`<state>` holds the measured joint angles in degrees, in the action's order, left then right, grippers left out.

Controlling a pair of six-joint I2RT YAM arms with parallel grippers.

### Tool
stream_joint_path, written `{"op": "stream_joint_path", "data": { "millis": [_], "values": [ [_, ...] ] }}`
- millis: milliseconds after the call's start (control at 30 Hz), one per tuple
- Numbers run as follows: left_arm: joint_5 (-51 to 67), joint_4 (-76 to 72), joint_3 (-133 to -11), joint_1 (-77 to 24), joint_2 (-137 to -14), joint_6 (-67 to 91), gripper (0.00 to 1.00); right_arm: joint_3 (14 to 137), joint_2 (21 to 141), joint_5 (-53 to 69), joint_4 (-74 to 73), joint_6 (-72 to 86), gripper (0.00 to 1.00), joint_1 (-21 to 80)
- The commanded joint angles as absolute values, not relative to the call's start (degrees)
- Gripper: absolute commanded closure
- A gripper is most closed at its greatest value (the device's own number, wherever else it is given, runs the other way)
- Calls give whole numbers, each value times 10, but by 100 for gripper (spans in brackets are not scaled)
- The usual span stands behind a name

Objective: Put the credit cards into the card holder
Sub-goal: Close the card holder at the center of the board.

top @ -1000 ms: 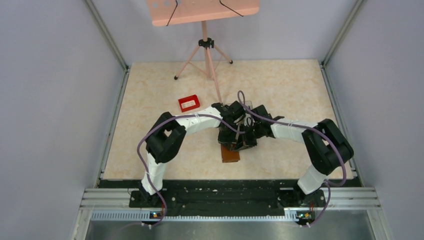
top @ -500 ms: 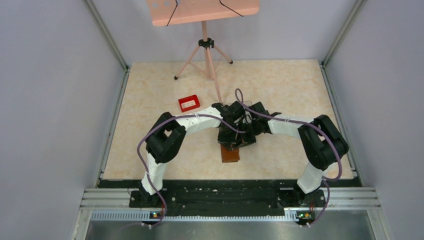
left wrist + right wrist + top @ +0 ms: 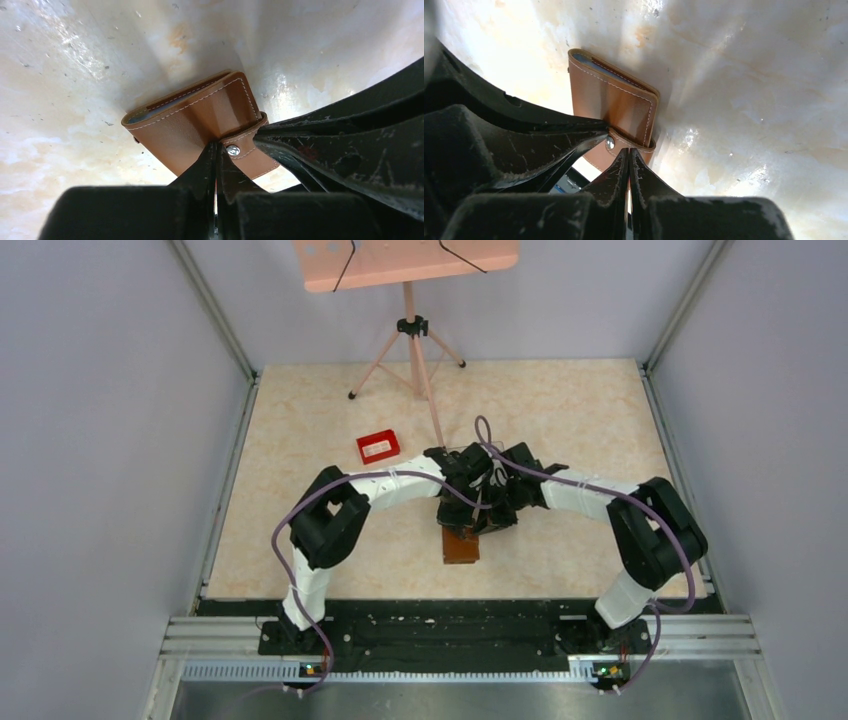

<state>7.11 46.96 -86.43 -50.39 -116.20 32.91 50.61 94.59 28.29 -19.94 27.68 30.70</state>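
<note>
Card holder point(image 3: 200, 117) on table point(image 3: 70, 100), snap strap point(image 3: 246, 150) at both closed jaws

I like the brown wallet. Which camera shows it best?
The left wrist view: the wallet shows clear stitching, strap and snap. The right wrist view shows it, partly hidden; the top view shows just a brown bit beneath the arms.

One card holder point(image 3: 461, 547) is counted on the one worktop point(image 3: 560, 410); one strap point(image 3: 252, 155) and one metal snap point(image 3: 231, 150) are seen on it; one bluish card edge point(image 3: 591, 61) is seen inside it, and how many cards lie there cannot be told; one red tray point(image 3: 378, 446) is counted; one tripod point(image 3: 410, 340) bearing one pink board point(image 3: 405, 260) is counted; two arms are counted, the left arm point(image 3: 385, 488) and the right arm point(image 3: 585, 500); two pairs of fingers are counted, the left fingers point(image 3: 197, 172) and the right fingers point(image 3: 611, 172).
</note>
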Motion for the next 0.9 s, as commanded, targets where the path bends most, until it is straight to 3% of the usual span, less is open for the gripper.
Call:
{"op": "stream_joint_path", "data": {
  "millis": [0, 367, 867],
  "values": [
    [77, 421, -856, -525, -1145, 282, 100, 515, 895, 328, -126, 263, 100, 324],
    [90, 422, -859, -525, -1149, 278, 100, 497, 919, 386, -71, 295, 100, 323],
    [97, 409, -847, -524, -1148, 287, 99, 492, 981, 368, -117, 264, 100, 323]
  ]
}}
